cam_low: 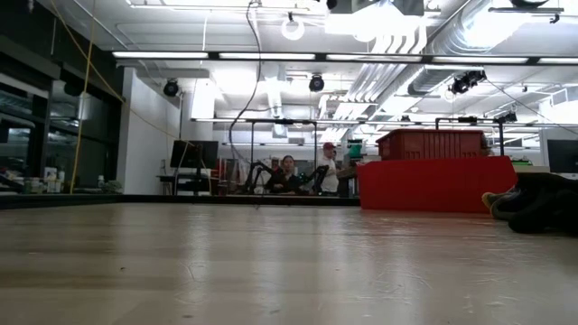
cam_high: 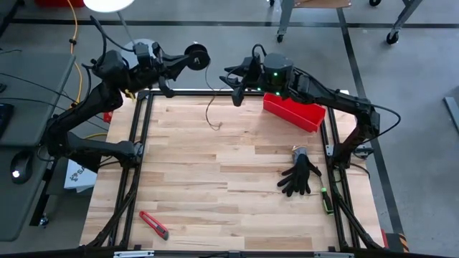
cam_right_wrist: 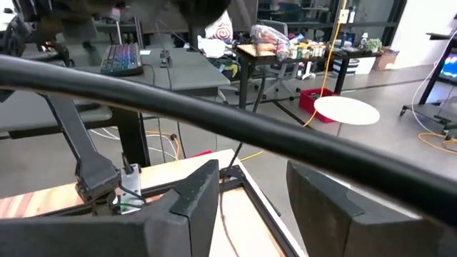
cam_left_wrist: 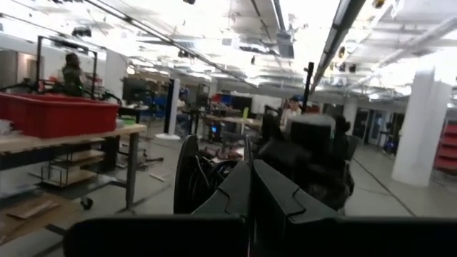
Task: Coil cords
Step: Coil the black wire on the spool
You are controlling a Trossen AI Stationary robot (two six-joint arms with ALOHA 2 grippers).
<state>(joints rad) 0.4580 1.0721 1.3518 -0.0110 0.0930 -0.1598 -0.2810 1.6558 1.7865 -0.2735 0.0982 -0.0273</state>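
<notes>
My left gripper (cam_high: pixel 188 60) is raised beyond the table's far edge and shut on the small round black spool (cam_high: pixel 196 56). The thin dark cord (cam_high: pixel 211 113) hangs from the spool, and its lower end lies slack on the wood near the far edge. The low view shows the cord (cam_low: pixel 258 81) as a thin line coming down from above. My right gripper (cam_high: pixel 237 87) stands open just right of the spool, also raised. In its wrist view the cord (cam_right_wrist: pixel 223 207) shows beyond the gap between the fingers, apart from them. My left gripper holds the spool (cam_left_wrist: pixel 187 171) at the free ends of its shut fingers (cam_left_wrist: pixel 239 187), coming nearly level from the table's left. The fingers hide which part of the spool they have. The spool is lifted clear, on edge, with the cord hanging slack below it.
A red bin (cam_high: pixel 294 111) stands at the far right of the table. A black glove (cam_high: pixel 300 175) lies near the right edge and a red utility knife (cam_high: pixel 153 224) near the front left. A thick black cable (cam_right_wrist: pixel 214 118) crosses the right wrist view. People sit beyond the table (cam_low: pixel 302 176).
</notes>
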